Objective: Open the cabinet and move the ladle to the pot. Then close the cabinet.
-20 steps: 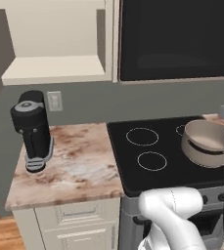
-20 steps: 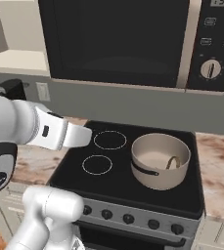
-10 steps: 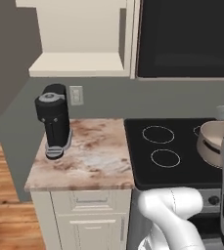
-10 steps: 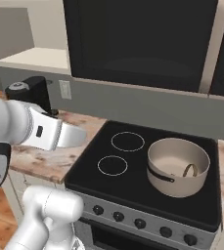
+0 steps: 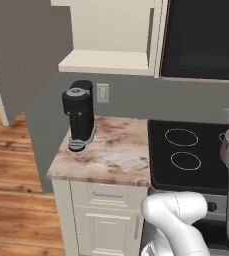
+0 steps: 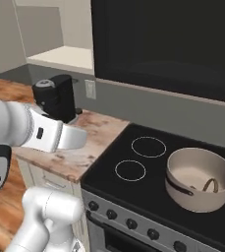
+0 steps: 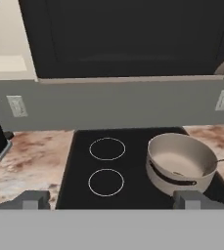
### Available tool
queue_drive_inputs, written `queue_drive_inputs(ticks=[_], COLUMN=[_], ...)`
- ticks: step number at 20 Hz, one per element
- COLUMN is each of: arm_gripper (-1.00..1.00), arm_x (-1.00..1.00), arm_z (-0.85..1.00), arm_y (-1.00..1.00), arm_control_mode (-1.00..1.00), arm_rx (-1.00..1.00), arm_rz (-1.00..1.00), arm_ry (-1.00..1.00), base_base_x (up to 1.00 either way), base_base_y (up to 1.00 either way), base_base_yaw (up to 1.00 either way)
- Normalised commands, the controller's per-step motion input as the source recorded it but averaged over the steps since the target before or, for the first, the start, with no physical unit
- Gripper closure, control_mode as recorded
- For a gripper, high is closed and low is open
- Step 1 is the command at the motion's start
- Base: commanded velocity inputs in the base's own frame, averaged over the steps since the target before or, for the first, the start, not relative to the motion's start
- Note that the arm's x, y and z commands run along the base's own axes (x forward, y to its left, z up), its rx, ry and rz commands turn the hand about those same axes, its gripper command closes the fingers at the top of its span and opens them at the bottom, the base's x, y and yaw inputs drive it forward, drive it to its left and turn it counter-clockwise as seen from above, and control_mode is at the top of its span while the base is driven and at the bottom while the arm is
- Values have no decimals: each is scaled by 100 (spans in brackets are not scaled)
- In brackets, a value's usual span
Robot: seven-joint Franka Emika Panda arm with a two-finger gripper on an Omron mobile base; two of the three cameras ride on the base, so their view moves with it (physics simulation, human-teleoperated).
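**Ladle in the pot, cabinet door left to shut**

The curved brass-coloured ladle (image 6: 210, 185) lies inside the round cream pot with the dark band (image 6: 200, 178), its hooked handle resting against the pot's inner wall on the black glass cooktop (image 6: 148, 167). The cream wall cabinet (image 5: 108, 35) stands open: its interior and bottom shelf are bare to the room, and the large grey slab at the upper left of the left base view reads as its door (image 5: 26, 55) swung wide. So the step in hand appears to be the last one, closing the cabinet.

The two-finger gripper (image 7: 111, 200) shows its dark fingertips well apart at the bottom of the hand view, with nothing between them; it faces the cooktop and pot, not the cabinet. The next move calls for swinging the hand up and over to the outer face or free edge of the door and pushing it round to shut. The door's handle cannot be made out here.

A black cylindrical coffee machine (image 5: 79, 114) stands on the mottled pink-brown stone counter (image 5: 111, 155) below the cabinet, near a white wall socket (image 5: 103, 92). It sits low enough that the door should pass above it, but the forearm may come near it. The black microwave (image 6: 168, 44) hangs just beside the cabinet.
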Motion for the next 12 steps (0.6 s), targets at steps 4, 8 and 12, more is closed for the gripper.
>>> queue_drive_inputs(ticks=[4, 8, 12], arm_gripper=[-100, -100, -100], arm_x=[0, 0, 0], arm_z=[0, 0, 0], arm_y=[0, 0, 0], arm_control_mode=[100, 100, 100], arm_rx=[0, 0, 0], arm_rz=[0, 0, 0], arm_ry=[0, 0, 0], base_base_x=[0, 0, 0], base_base_y=[86, 97, 55], base_base_yaw=[30, 25, 19])
